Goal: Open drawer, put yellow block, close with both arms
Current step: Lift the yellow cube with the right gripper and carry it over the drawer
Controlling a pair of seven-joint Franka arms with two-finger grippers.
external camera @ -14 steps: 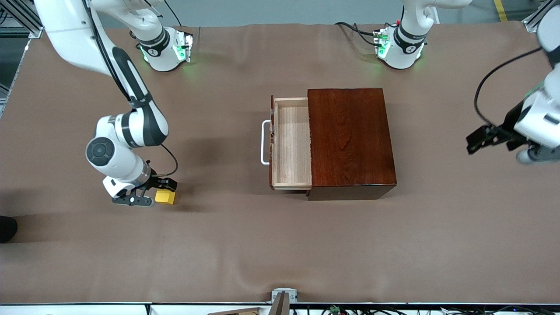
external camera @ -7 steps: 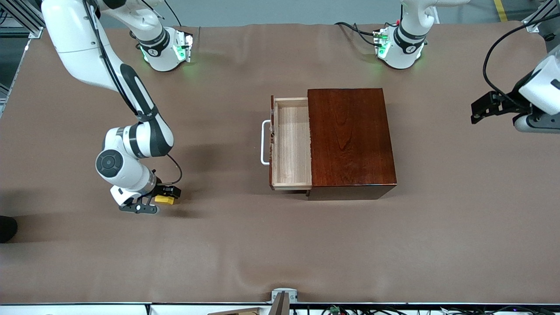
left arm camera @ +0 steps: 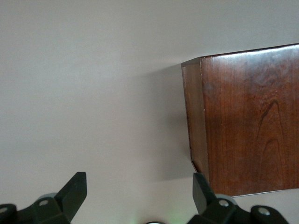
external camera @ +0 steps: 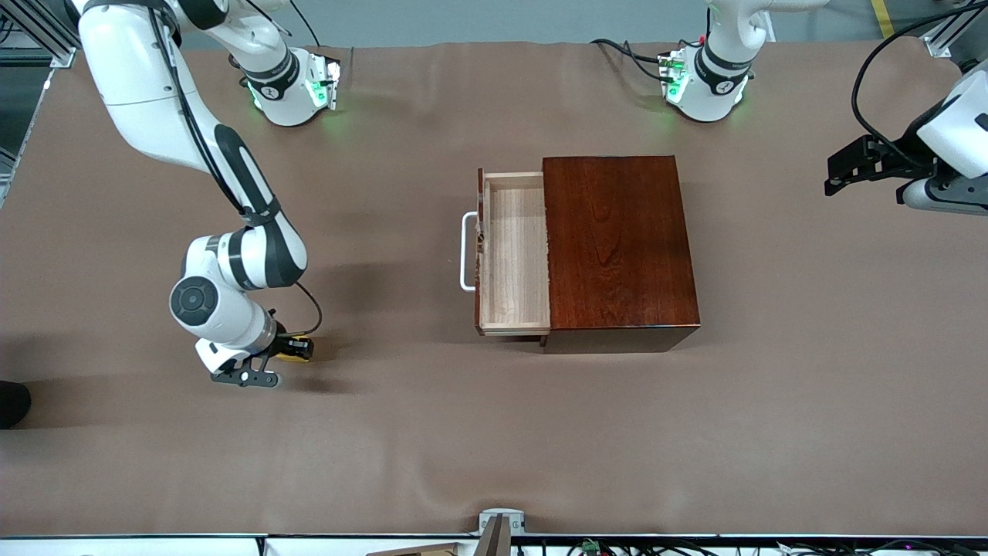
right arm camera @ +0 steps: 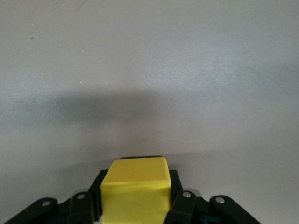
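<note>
The yellow block (right arm camera: 135, 189) sits between the fingers of my right gripper (right arm camera: 135, 200), which is shut on it. In the front view this gripper (external camera: 278, 361) is low at the table near the right arm's end, and only a sliver of the yellow block (external camera: 292, 357) shows. The drawer (external camera: 513, 255) stands pulled out of the mahogany cabinet (external camera: 617, 247), its pale tray empty and its white handle (external camera: 466, 251) facing the right arm's end. My left gripper (external camera: 841, 166) hangs open and empty in the air at the left arm's end, with one side of the cabinet (left arm camera: 247, 121) before it.
A brown cloth (external camera: 494, 432) covers the whole table. A metal bracket (external camera: 500, 525) sits at the table edge nearest the front camera. A dark shoe (external camera: 11, 403) shows off the right arm's end. Black cables (external camera: 625, 50) lie by the left arm's base.
My right gripper came down around the yellow block and shut on it. The left arm swung back toward the bases' side of the table, away from the cabinet.
</note>
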